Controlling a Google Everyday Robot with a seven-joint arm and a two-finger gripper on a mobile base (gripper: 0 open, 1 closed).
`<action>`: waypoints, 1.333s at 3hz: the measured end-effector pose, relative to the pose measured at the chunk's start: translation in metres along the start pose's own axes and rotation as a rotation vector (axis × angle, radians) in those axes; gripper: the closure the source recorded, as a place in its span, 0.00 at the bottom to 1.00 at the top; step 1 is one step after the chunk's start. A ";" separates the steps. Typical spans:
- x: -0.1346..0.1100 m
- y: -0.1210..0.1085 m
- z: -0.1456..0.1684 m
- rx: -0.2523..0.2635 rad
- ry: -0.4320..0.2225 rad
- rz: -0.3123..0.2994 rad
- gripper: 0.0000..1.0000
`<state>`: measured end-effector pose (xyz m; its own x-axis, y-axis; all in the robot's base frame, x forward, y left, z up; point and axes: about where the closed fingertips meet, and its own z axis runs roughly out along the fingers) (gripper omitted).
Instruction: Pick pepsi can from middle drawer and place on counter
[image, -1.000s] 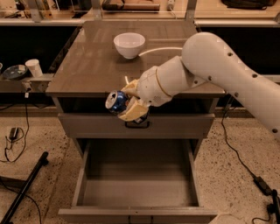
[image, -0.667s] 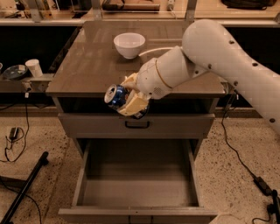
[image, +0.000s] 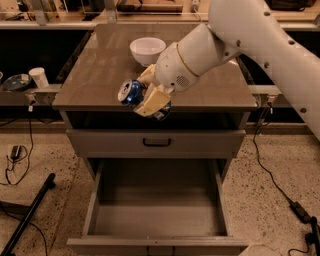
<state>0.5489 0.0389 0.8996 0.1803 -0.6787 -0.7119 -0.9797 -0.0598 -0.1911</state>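
The gripper (image: 148, 98), pinching the tilted pepsi can (image: 131, 93) at frame centre above the front edge of the counter (image: 95, 70), should move inward, set it upright, and release short of the white bowl (image: 147, 49).

Glossy grey-brown counter (image: 100, 70) with one white bowl (image: 147, 50).
The bowl sits upright toward the back centre; the gripper (image: 146, 98) hangs over the front edge, clasping the pepsi can (image: 131, 93).

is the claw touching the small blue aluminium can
Touching. The camera view shows the claw, over the front edge of the glossy grey-brown counter, with its tan fingers clamped on both sides of the small blue aluminium can.
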 end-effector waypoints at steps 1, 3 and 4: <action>0.006 -0.017 0.003 0.010 -0.005 -0.015 1.00; 0.019 -0.052 -0.003 0.053 -0.007 -0.040 1.00; 0.026 -0.066 -0.008 0.069 -0.001 -0.041 1.00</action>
<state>0.6179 0.0198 0.8993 0.2206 -0.6763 -0.7028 -0.9631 -0.0373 -0.2664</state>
